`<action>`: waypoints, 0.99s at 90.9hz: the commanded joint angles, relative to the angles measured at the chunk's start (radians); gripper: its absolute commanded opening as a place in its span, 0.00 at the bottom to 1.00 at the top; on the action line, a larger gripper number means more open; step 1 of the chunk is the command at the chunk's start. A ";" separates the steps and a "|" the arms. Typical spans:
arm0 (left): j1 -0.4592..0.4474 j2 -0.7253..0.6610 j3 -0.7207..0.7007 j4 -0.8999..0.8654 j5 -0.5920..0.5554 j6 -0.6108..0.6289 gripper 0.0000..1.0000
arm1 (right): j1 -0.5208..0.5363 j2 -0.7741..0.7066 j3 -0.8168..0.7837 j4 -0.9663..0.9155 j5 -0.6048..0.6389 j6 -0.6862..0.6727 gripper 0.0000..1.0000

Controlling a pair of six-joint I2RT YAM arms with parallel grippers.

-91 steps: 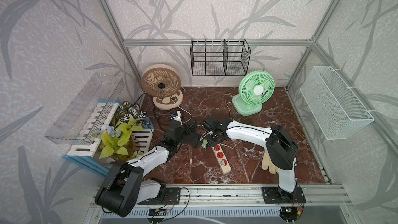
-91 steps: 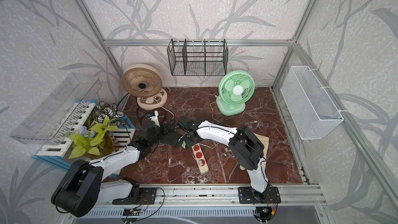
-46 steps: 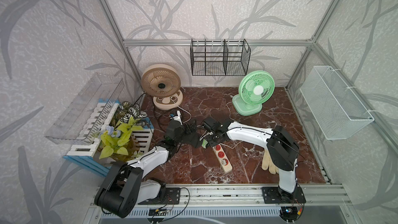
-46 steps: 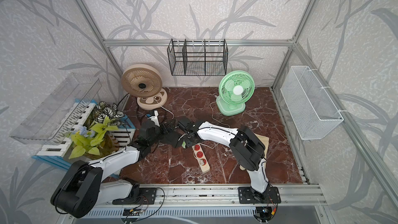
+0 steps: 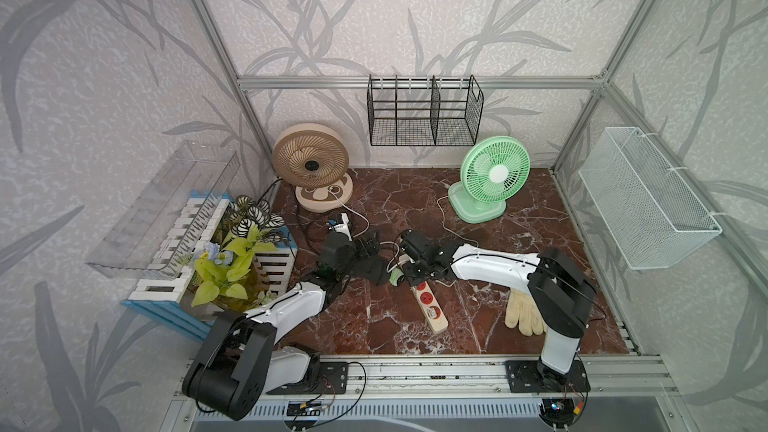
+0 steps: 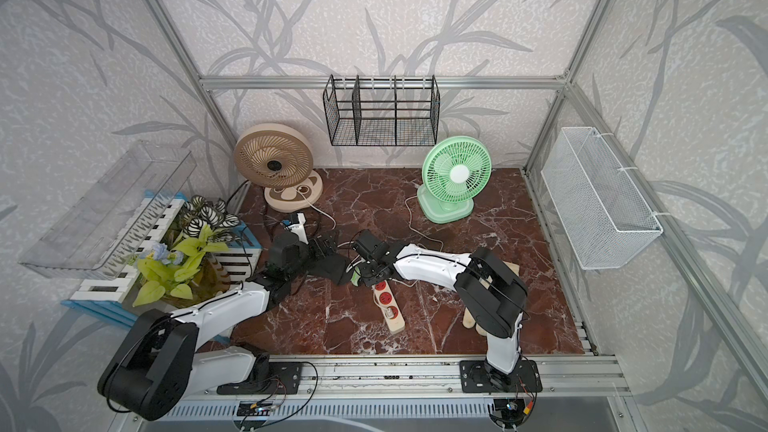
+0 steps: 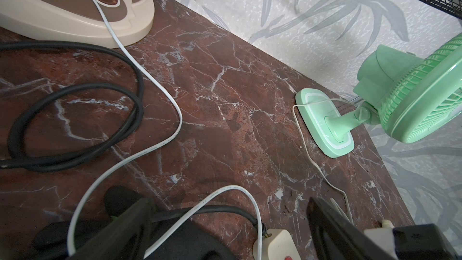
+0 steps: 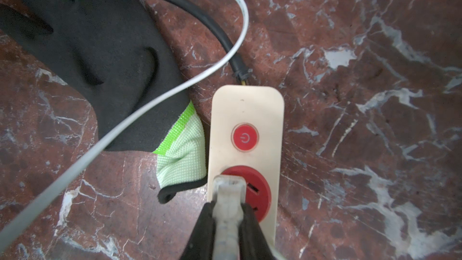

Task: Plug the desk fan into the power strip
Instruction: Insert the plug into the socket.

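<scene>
Two jaws of the right gripper (image 8: pixel 228 208) pinch a pale plug (image 8: pixel 228 193), poised over the first red socket (image 8: pixel 261 196) of the power strip (image 8: pixel 246 111). The strip lies mid-front on the worktop (image 5: pixel 374 326), one long side touching a black glove (image 8: pixel 100 53); the left gripper (image 7: pixel 228 203) has its jaws spread wide on nothing, near the strip's cord end. Risk: the plug looks off-centre toward the socket's rim, so a push may jam it or skid the unbraced strip, and the flat white cord (image 8: pixel 150 106) across the glove could snag.
</scene>
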 commanded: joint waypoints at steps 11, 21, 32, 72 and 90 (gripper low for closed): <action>0.003 -0.003 0.023 0.003 -0.001 0.013 1.00 | 0.002 0.212 -0.022 -0.314 -0.087 -0.027 0.00; 0.003 -0.004 0.025 -0.001 -0.002 0.015 1.00 | -0.002 0.273 0.059 -0.395 -0.102 -0.058 0.00; 0.003 -0.014 0.023 -0.003 -0.003 0.016 1.00 | -0.002 0.321 0.086 -0.428 -0.116 -0.069 0.00; 0.003 -0.036 0.020 -0.006 0.002 0.014 1.00 | -0.005 0.253 0.086 -0.412 -0.080 -0.050 0.00; 0.002 -0.134 -0.025 0.023 0.001 0.016 1.00 | -0.008 0.147 0.178 -0.435 -0.054 -0.057 0.14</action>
